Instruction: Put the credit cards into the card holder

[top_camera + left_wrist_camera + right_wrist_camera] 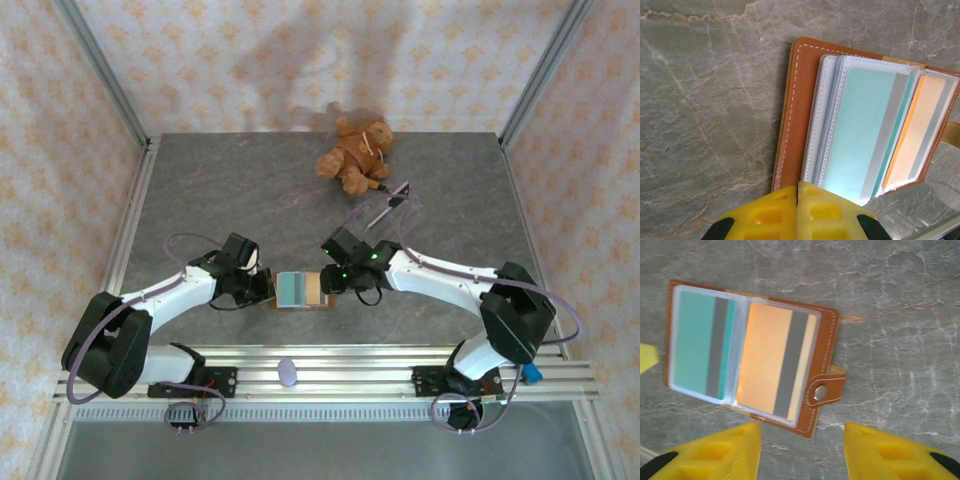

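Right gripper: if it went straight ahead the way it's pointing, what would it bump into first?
Probably the card holder, near its snap tab. The right gripper is open, and the holder's brown corner lies just ahead of its gap. Depth is hard to judge, so it might touch the table first.

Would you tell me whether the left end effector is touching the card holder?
Cannot tell. In the left wrist view the left end effector, shut, overlaps the card holder's near edge, hiding any gap.
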Available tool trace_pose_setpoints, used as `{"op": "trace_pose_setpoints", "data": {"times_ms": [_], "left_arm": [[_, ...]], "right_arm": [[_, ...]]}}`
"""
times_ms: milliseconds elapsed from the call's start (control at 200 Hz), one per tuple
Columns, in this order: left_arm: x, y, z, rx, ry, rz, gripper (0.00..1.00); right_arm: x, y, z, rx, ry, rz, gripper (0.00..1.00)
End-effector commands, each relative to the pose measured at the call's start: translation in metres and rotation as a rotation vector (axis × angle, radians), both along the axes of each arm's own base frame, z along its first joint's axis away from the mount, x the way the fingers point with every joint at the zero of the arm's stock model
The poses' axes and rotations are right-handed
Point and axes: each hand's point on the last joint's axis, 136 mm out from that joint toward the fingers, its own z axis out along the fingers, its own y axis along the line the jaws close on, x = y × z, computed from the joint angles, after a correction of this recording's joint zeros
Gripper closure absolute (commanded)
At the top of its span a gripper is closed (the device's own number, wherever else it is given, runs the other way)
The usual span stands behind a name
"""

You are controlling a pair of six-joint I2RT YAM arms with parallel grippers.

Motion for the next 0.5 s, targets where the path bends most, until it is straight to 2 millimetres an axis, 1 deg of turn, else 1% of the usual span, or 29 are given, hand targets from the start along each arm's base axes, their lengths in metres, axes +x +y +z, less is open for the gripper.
{"op": "trace_pose_setpoints", "data": {"times_ms": [0, 15, 65, 160, 195, 280, 355, 411, 496], "left_arm": [[0.001, -0.002, 0.007, 0.001, -0.005, -0.012, 1.00], [0.001, -0.001, 0.007, 0.002, -0.006, -0.011, 0.98], [0.002, 0.000, 0.008, 0.011, -0.012, -0.003, 0.87], [0.004, 0.005, 0.008, 0.027, -0.017, 0.016, 0.76], [0.004, 0.005, 0.009, 0.024, -0.017, 0.019, 0.71], [0.006, 0.003, 0.009, 0.010, -0.014, 0.024, 0.68], [0.008, 0.000, 0.007, -0.008, -0.015, 0.024, 0.68], [0.009, -0.003, 0.006, -0.020, -0.014, 0.020, 0.68], [0.012, -0.006, 0.003, -0.033, -0.008, 0.023, 0.67]], "right_arm": [[0.009, -0.002, -0.007, -0.052, -0.011, -0.035, 0.53], [0.010, -0.001, -0.008, -0.051, -0.010, -0.038, 0.53], [0.012, 0.000, -0.012, -0.055, -0.014, -0.043, 0.58], [0.016, 0.003, -0.017, -0.060, -0.025, -0.037, 0.74], [0.017, 0.003, -0.020, -0.067, -0.025, -0.036, 0.79], [0.017, 0.002, -0.026, -0.082, -0.021, -0.032, 0.87], [0.017, 0.001, -0.029, -0.091, -0.017, -0.029, 0.92], [0.017, -0.001, -0.030, -0.096, -0.023, -0.035, 0.98], [0.017, -0.003, -0.032, -0.102, -0.029, -0.039, 1.00]]}}
